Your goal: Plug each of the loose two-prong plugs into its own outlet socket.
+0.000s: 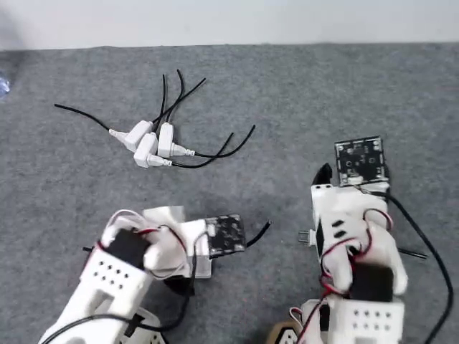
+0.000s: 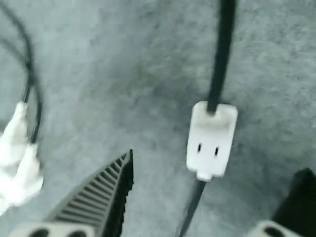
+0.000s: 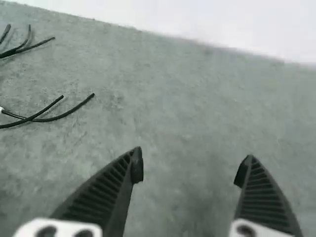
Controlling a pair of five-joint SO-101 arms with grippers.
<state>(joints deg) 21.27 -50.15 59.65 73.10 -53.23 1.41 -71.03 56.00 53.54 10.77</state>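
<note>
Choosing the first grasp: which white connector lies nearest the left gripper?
The lone outlet socket showing two slots, lying right at the left gripper; the other connectors lie bunched together farther off.

Plugs point(image 1: 150, 143) rear-left on mat point(image 1: 287, 93) — socket point(image 2: 211, 140) by L claw point(image 2: 215, 168).

White plastic outlet socket point(image 2: 211, 140) on thin black cord point(image 2: 219, 54); white plastic plugs point(image 1: 152, 143) far left; mottled grey felt table cover point(image 1: 301, 93).

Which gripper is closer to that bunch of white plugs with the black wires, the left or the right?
Left. The left gripper sits close by the bunch of white plugs, which lies just off to its side. The right gripper is farther off, across the table.
</note>
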